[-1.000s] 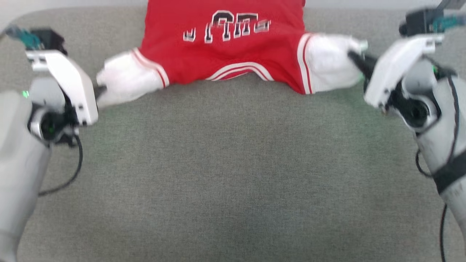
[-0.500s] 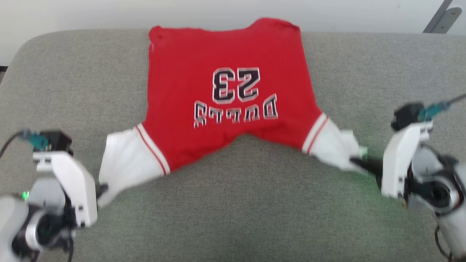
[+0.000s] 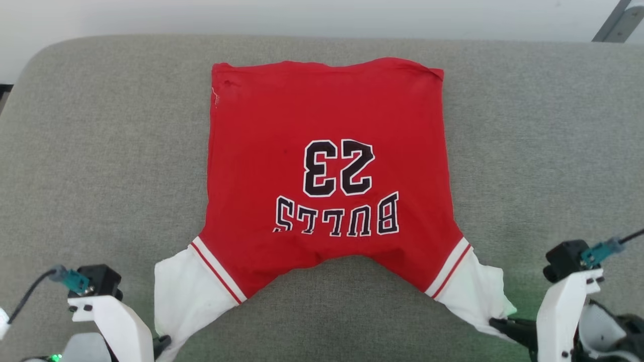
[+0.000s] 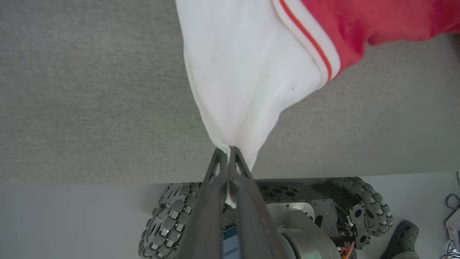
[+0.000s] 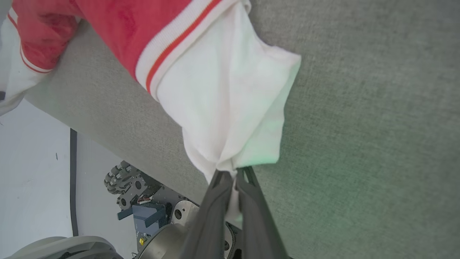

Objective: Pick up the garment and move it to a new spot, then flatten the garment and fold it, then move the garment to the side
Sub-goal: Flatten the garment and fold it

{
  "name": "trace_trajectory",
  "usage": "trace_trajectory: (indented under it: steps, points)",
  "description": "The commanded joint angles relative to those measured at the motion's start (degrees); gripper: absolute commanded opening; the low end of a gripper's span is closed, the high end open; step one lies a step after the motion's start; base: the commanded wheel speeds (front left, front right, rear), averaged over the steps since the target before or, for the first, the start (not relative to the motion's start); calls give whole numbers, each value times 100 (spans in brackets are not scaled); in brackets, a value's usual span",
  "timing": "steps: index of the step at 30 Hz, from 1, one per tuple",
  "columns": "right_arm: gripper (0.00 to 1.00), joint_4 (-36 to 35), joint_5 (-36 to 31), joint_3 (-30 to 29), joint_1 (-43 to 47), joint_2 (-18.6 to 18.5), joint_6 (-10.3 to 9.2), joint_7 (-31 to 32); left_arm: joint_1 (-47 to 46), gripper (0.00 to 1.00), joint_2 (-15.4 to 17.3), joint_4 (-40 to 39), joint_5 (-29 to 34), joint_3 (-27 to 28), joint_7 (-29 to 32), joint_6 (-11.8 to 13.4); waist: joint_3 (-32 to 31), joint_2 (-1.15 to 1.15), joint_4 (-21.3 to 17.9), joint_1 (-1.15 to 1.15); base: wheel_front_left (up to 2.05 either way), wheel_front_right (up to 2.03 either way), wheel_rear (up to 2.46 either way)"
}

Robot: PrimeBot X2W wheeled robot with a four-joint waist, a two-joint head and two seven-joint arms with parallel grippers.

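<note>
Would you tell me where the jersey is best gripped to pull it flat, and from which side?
Grip the garment at the cuffs of its left sleeve and right sleeve, from the robot's side: both splay toward it; the body lies flat beyond.

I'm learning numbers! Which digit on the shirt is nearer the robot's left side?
The 3; the 2 sits to its right, both printed upside down here.

garment (image 3: 271,120) centred on cushion (image 3: 100,151), flanks open
</note>
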Motion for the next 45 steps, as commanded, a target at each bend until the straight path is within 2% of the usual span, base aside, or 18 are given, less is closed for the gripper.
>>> trace_trajectory:
  steps: [1,5,6,7,10,14,20,23,25,29,34,45]
  points:
    - [0,-80,-143,-81,127,119,-2,21,87,0,-60,35,-21,-5,-77,-30,44,0,21,0,0,0,0]
    - [0,-102,-585,-180,259,409,-2,-279,32,0,-294,250,19,-18,-346,-207,138,0,38,0,0,0,0]
    - [33,-63,-689,-175,246,442,-2,-409,-6,0,-351,311,24,-30,-401,-267,159,0,44,0,0,0,0]
    - [100,-22,-802,-155,212,445,-2,-531,-62,0,-414,372,42,-24,-474,-325,179,0,49,0,0,0,0]
    - [100,-103,-975,-107,47,407,-2,-831,-240,0,-637,521,95,-20,-702,-537,263,0,90,0,0,0,0]
    - [100,-575,-956,-272,-113,385,-2,-932,-408,0,-726,563,167,-9,-812,-617,387,0,123,0,0,0,0]
    - [100,-1290,-1229,-714,-791,729,-2,-943,-625,0,-838,548,257,-21,-888,-691,654,0,229,0,0,0,0]
    - [100,-1244,-1488,-839,-1411,855,-2,-1128,-766,0,-892,536,306,-47,-895,-717,815,0,300,0,0,0,0]
    - [100,-993,-1659,-885,-1873,947,-2,-1299,-886,0,-961,535,312,-95,-873,-754,925,0,381,0,0,0,0]
    - [100,-194,-1895,-900,-2822,906,-2,-1584,-1188,0,-1111,596,414,-226,-824,-866,1136,0,605,0,0,0,0]
    - [100,1009,-2140,-887,-3906,686,-2,-1809,-1590,0,-1329,733,562,-412,-777,-1057,1407,0,922,0,0,0,0]
    - [100,3568,-2839,-899,-5526,304,-2,-1555,-2070,0,-1747,1066,647,-630,-813,-1349,1813,0,1469,0,0,0,0]
